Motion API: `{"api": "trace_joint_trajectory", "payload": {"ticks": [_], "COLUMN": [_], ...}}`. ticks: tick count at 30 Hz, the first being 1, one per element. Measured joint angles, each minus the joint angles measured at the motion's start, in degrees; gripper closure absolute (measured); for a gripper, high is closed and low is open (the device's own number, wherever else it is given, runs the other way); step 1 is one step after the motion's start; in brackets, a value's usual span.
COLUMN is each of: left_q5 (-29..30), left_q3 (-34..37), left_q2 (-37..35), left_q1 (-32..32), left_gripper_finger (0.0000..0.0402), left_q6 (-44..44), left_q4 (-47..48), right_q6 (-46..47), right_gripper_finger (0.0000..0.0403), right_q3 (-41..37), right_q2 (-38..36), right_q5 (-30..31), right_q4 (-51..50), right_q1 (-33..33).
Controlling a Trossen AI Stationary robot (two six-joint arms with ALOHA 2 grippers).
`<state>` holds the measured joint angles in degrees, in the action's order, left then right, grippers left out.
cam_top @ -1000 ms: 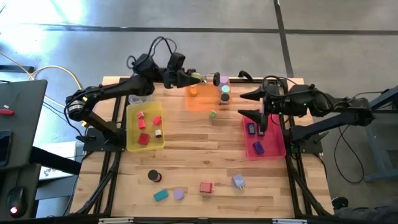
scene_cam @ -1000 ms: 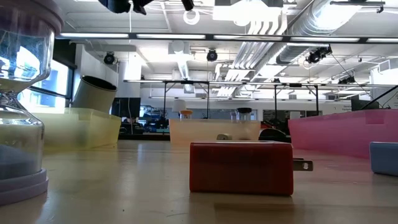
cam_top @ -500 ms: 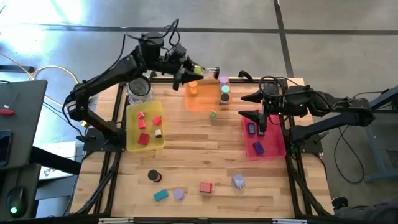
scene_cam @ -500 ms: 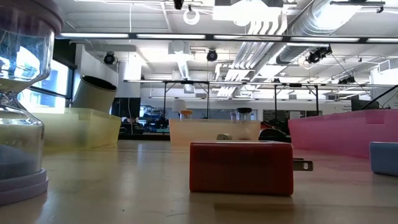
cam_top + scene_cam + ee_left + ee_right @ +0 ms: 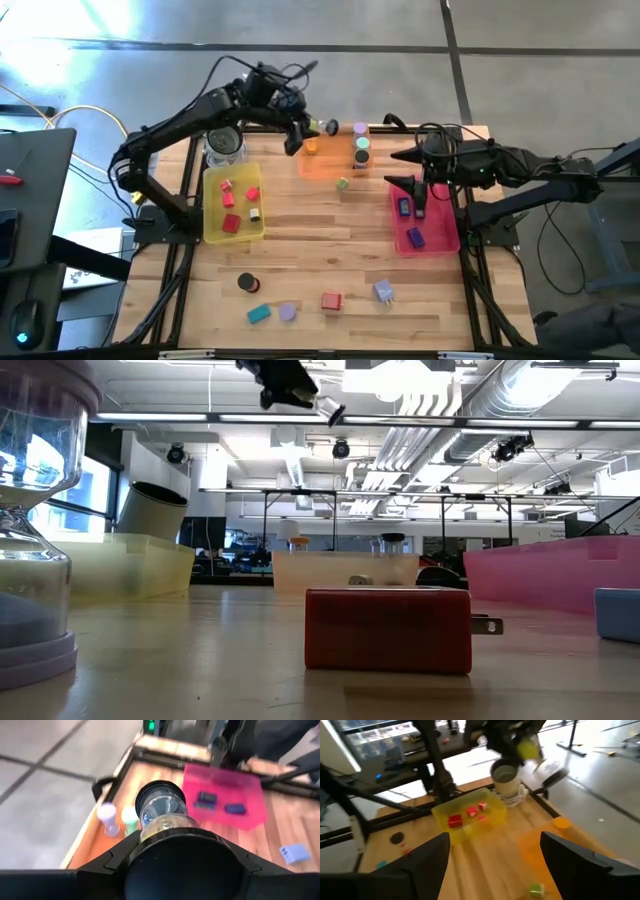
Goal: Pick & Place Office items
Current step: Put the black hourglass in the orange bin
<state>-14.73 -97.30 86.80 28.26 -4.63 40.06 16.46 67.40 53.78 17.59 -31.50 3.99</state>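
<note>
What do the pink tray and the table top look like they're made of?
The pink tray: translucent, glossy plastic by the look; the blue pieces inside show through its walls and it glows evenly.
The table top: light wood planks, matte; grain and board seams are visible.

arms: two, dark, jointed | cables: black loops at left wrist | right tool [image 5: 411, 169]: black fingers
</note>
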Motion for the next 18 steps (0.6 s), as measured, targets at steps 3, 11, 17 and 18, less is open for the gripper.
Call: {"api": "trace_joint_trajectory", "payload": {"ticks": [3, 11, 17, 18], "left_q5": [3.1, 13.5, 14.7, 15.7], "left_q3": [0.0, 0.0, 0.0, 0.0], "left_q2": [1.3, 7.3, 11.4, 11.9], "left_q1": [-0.8, -3.5, -4.8, -5.0], "left_gripper_finger": [0.021, 0.021, 0.021, 0.021], "left_q6": [-1.6, -5.1, -4.9, -4.5], "left_q4": [3.0, 9.6, 11.0, 11.0], "right_q6": [-1.1, -1.7, -3.1, -3.1], "right_gripper_finger": [0.0103, 0.0103, 0.0103, 0.0103], "right_q3": [0.0, 0.0, 0.0, 0.0], "right_q2": [0.0, 0.6, 2.2, 2.6], "right_q5": [2.0, 2.0, 2.0, 2.0], "right_q4": [0.0, -0.1, -0.1, -0.1], "right_q1": [0.0, 0.0, 0.0, 0.0]}}
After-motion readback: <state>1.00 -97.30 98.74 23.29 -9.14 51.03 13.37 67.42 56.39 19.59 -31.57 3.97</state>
